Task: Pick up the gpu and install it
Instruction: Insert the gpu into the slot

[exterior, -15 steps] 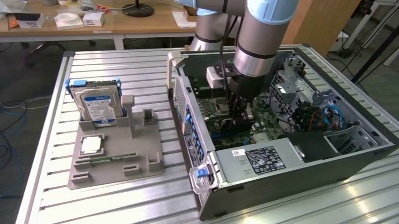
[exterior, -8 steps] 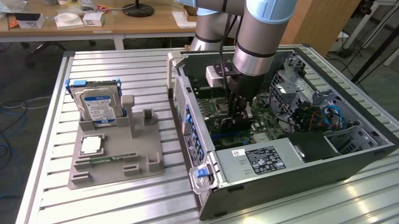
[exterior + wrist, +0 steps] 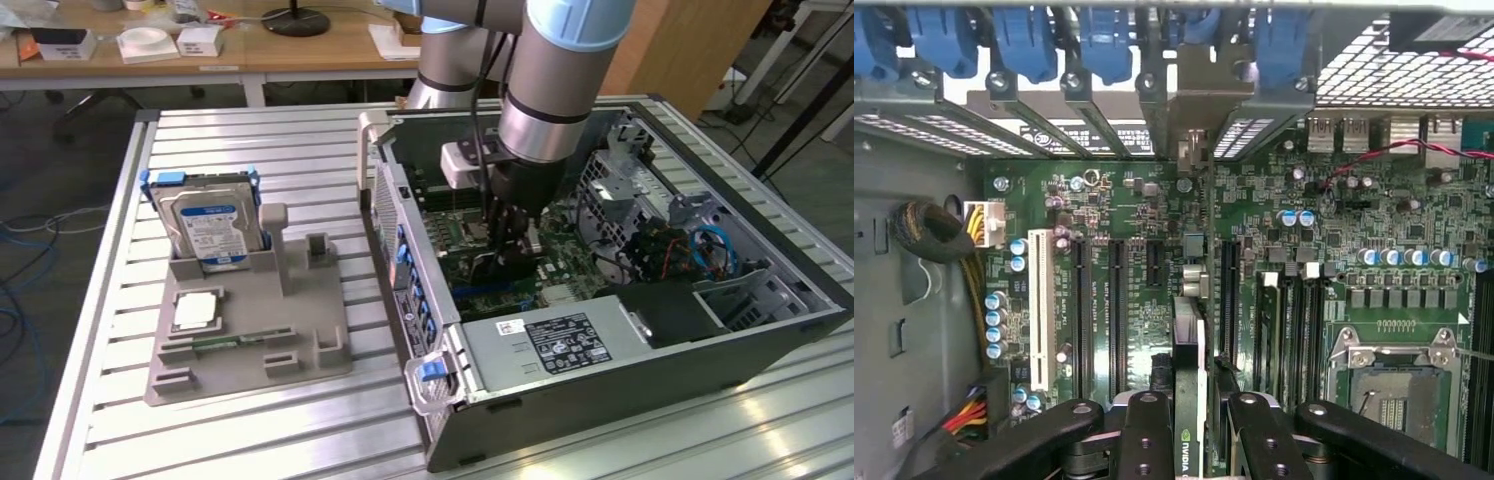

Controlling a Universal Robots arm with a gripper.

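Observation:
Inside the open computer case [image 3: 747,350], my gripper [image 3: 514,258] hangs low over the green motherboard [image 3: 567,270]. It is shut on the gpu [image 3: 1192,330], a thin dark card seen edge-on between the black fingers [image 3: 1146,435]. The card stands upright just above the motherboard [image 3: 1134,200], in line with a black expansion slot [image 3: 1226,290]. Its silver bracket [image 3: 1199,110] reaches the row of rear slot covers [image 3: 1084,90]. I cannot tell whether the card's edge touches a slot.
Blue latches [image 3: 1024,40] line the case's rear wall. The CPU socket [image 3: 1394,375] and power supply [image 3: 561,345] flank the gripper. On the slatted table, a grey fixture [image 3: 307,330] holds a blue-labelled hard drive [image 3: 207,225], a processor chip [image 3: 196,310] and a memory stick [image 3: 220,343].

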